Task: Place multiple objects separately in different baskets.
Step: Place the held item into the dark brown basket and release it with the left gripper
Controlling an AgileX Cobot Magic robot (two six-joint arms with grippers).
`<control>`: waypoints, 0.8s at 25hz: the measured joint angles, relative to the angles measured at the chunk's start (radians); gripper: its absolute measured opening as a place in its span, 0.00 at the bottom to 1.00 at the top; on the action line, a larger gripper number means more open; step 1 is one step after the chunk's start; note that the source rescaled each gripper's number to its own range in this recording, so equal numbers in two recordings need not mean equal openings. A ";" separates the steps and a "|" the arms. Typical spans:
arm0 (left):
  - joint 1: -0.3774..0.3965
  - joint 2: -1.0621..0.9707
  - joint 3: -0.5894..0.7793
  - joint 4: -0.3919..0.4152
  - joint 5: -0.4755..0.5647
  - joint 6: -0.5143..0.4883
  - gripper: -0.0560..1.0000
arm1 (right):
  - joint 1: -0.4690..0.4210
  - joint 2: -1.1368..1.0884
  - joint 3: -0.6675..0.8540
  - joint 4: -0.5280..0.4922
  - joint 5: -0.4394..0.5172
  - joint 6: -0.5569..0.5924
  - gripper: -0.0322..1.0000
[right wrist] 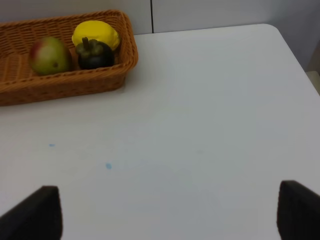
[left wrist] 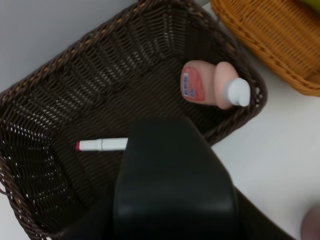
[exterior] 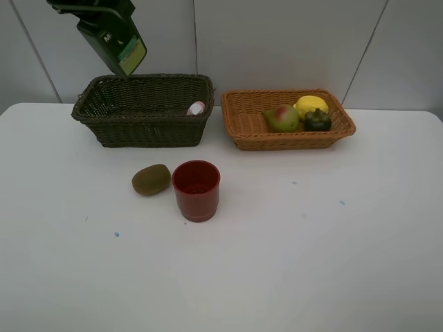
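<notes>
The left tool point(exterior: 93, 10) is pinching the stiff, likely slick bottle's point(exterior: 114, 43) upper end above the dark basket point(exterior: 142, 131); the right tool point(right wrist: 167, 212) is idling spread.

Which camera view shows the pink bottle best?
The left wrist view: the pink bottle lies in full sight inside the dark basket, label and white cap showing. The exterior high view shows only a bit of it over the basket's rim. The right wrist view misses it.

A white table point(exterior: 332, 277) (dotted with a few blue specks point(exterior: 116, 234)) stands against a pale grey panelled wall point(exterior: 284, 41).
</notes>
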 joint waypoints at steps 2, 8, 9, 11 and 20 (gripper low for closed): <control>0.016 0.059 -0.036 0.002 -0.001 -0.024 0.52 | 0.000 0.000 0.000 0.000 0.000 0.000 0.93; 0.043 0.220 -0.170 0.005 -0.013 -0.123 0.52 | 0.000 0.000 0.000 0.000 0.000 0.000 0.93; 0.049 0.248 -0.194 0.003 -0.016 -0.142 0.52 | 0.000 0.000 0.000 0.000 0.000 0.000 0.93; 0.063 0.298 -0.233 0.003 -0.019 -0.186 0.52 | 0.000 0.000 0.000 0.000 0.000 0.000 0.93; 0.118 0.451 -0.290 0.001 -0.027 -0.267 0.52 | 0.000 0.000 0.000 0.000 0.000 0.000 0.93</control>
